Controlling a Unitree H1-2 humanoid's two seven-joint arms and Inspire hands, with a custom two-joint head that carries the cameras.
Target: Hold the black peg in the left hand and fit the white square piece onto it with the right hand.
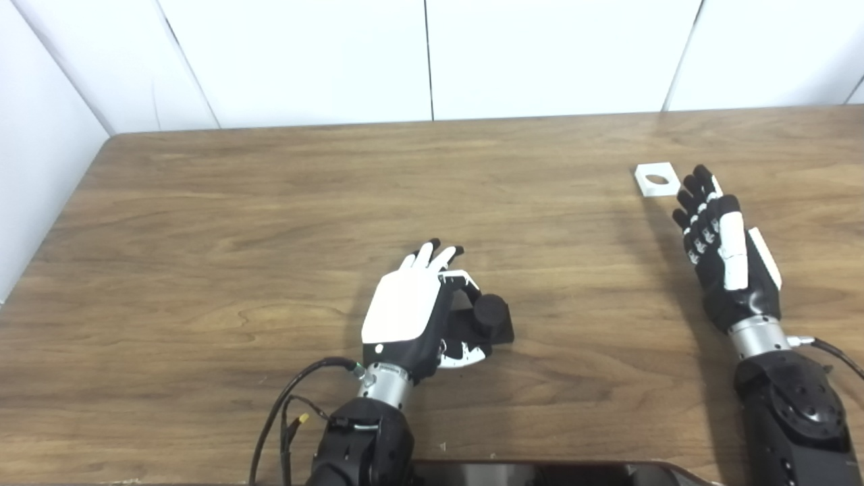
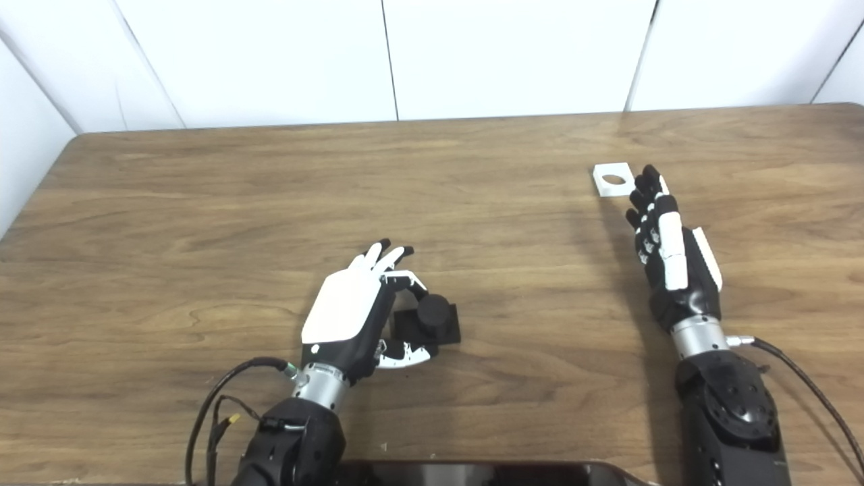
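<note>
Black peg (image 1: 491, 312), a short round cylinder standing upright on a flat black square base, resting on the brown wood-grain tabletop (image 1: 270, 216) just right of the left hand (image 1: 405, 307). Left fingers (image 1: 432, 254) extended and spread a little, pointing away toward the far wall, with the white-tipped thumb curled out low beside the base. Thumb and index seem to bracket the peg loosely; whether they actually touch it cannot be told. No closed grasp visible, peg still sitting on the wood. Back of the left hand, white plate up, tilted so the palm faces right toward the peg. Left forearm entering from the bottom edge, black cables looping off the wrist to the left.

White square piece with a round hole (image 2: 613, 179), lying flat on the tabletop well to the right and farther back, just beyond and slightly left of the right fingers (image 2: 648, 185). Right fingers straight, held side by side, holding nothing, tips very near the piece's near-right corner; contact not clear. Right hand (image 2: 668, 253) on edge, thumb side up, stretched forward from a forearm rising from the bottom right corner.

Behind the tabletop, white wall panels with dark seams. At the bottom edge, a dark glossy strip.
</note>
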